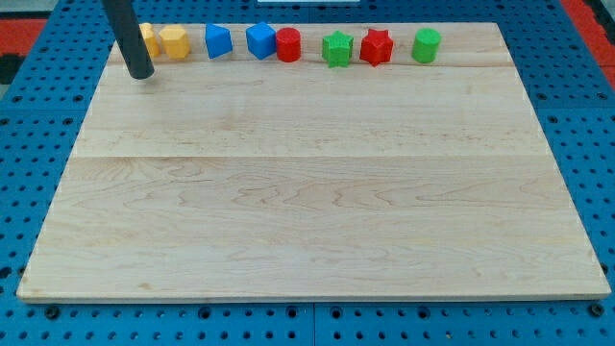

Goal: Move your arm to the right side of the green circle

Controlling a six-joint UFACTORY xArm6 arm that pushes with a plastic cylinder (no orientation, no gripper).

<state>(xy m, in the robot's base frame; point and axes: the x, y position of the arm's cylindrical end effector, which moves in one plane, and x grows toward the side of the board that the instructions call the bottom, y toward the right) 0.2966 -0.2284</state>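
A: Green circle (pixel 427 45) sits at the view's top, far right end of the row of blocks, on the wooden board (pixel 307 192). Where is the tip?

B: My tip (pixel 141 72) is at the view's top left, just beside a yellow block (pixel 147 40) that the rod partly hides. It is a bare rod, no jaws, so it grasps nothing; I cannot tell if it touches the yellow block.

A: So the task is approx. at the start?

B: Yes, I judge so. The tip is well apart from the green circle, w/ the whole row between.

A: What is in the way?

B: Second yellow block (pixel 174 42), two blue blocks (pixel 218 41) (pixel 260 40), red cylinder (pixel 288 44), green star (pixel 337 48), red star (pixel 376 46). Passing below the row looks safe, then up on the circle's right side.
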